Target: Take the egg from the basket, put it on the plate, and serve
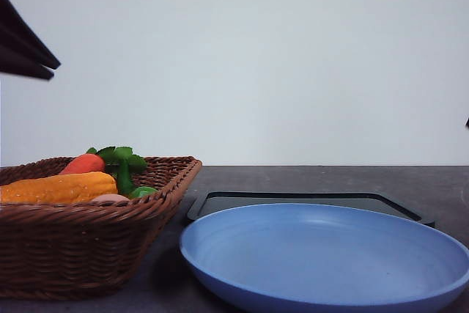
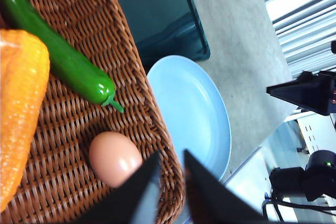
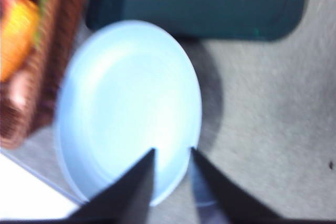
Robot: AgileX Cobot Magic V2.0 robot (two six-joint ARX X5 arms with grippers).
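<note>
Wicker basket [image 1: 88, 232] stands left of the blue plate [image 1: 322, 258] in the front view. From the left wrist, the left gripper [image 2: 171, 162] hangs slightly parted and empty over the basket rim, beside the egg [image 2: 114, 158] lying inside. From the right wrist, the right gripper [image 3: 173, 150] hovers slightly parted and empty over the plate's edge.

Brown woven basket [image 2: 136, 103] has a pinkish-tan egg [image 2: 114, 158], bumpy orange corn [image 2: 21, 114] and a shiny green pepper [image 2: 58, 59], next to a plain light blue plate [image 1: 322, 258] and a black tray [image 2: 157, 14].
</note>
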